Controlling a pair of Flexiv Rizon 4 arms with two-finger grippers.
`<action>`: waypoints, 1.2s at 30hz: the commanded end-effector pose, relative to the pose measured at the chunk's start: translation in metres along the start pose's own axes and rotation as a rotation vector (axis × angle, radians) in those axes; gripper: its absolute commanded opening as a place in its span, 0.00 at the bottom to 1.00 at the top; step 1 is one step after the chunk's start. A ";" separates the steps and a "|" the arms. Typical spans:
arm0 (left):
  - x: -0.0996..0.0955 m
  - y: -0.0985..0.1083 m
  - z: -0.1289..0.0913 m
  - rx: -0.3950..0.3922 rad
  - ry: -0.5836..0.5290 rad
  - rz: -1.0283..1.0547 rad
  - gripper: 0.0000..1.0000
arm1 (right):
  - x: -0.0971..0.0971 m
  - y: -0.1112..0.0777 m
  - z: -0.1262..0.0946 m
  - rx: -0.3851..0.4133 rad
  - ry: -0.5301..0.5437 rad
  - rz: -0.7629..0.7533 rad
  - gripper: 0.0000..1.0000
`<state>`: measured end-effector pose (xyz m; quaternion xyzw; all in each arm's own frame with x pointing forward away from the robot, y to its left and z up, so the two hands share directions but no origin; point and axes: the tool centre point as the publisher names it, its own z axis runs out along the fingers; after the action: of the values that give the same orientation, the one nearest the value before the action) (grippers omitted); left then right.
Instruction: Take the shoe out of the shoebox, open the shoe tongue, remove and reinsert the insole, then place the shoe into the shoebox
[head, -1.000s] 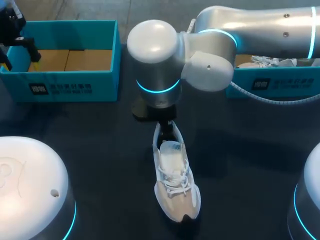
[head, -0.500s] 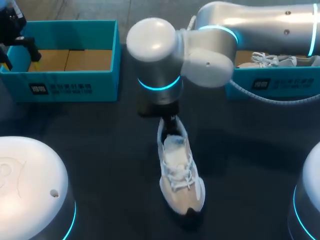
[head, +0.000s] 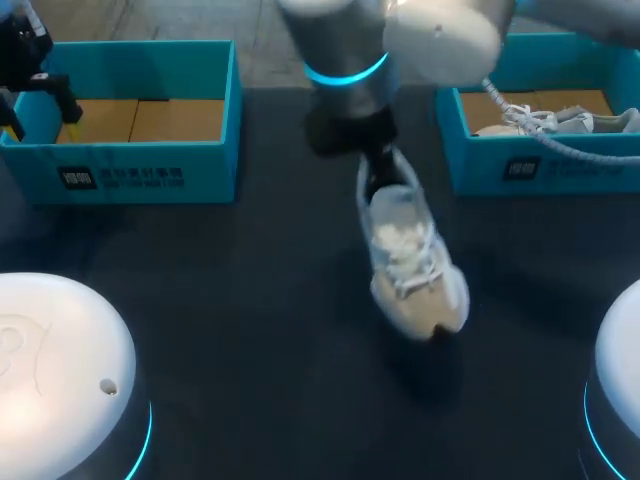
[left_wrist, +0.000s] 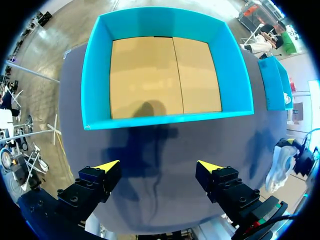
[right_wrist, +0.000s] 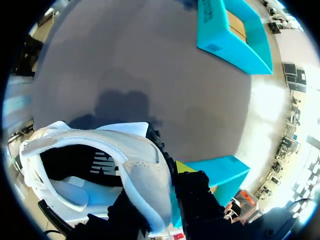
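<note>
A white and beige shoe (head: 410, 250) hangs toe-down above the dark table, its shadow under it. My right gripper (head: 375, 165) is shut on its heel. In the right wrist view the heel wall of the shoe (right_wrist: 140, 165) sits between the two black fingers (right_wrist: 197, 197), and the black insole shows inside. The left teal shoebox (head: 130, 170) is empty, with a cardboard floor. My left gripper (head: 40, 118) hovers open at that box's left end. In the left wrist view the left gripper (left_wrist: 158, 167) stands before the box (left_wrist: 165, 117), holding nothing.
A second teal shoebox (head: 530, 165) at the back right holds another white shoe (head: 560, 120). A grey cable (head: 560, 150) from my right arm drapes over its front wall. Bare dark table (head: 230, 300) lies between the boxes and in front.
My right arm has raised the shoe off the table and carried it back and to the right, toward the right shoebox. The left arm has stayed still.
</note>
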<state>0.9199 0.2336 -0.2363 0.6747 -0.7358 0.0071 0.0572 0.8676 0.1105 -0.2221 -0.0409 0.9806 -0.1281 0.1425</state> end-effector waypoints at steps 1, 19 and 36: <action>0.000 0.000 -0.001 -0.001 -0.002 0.000 1.00 | -0.021 -0.060 -0.017 -0.012 -0.010 -0.017 0.00; 0.000 0.000 -0.001 -0.001 -0.002 0.000 1.00 | -0.088 -0.139 -0.022 -0.053 -0.010 -0.022 0.00; 0.000 0.000 -0.001 -0.001 -0.002 0.000 1.00 | -0.096 -0.144 -0.021 -0.038 -0.001 -0.019 0.00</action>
<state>0.9199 0.2335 -0.2363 0.6747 -0.7359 0.0072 0.0572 0.9525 -0.0076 -0.1421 -0.0545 0.9822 -0.1061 0.1451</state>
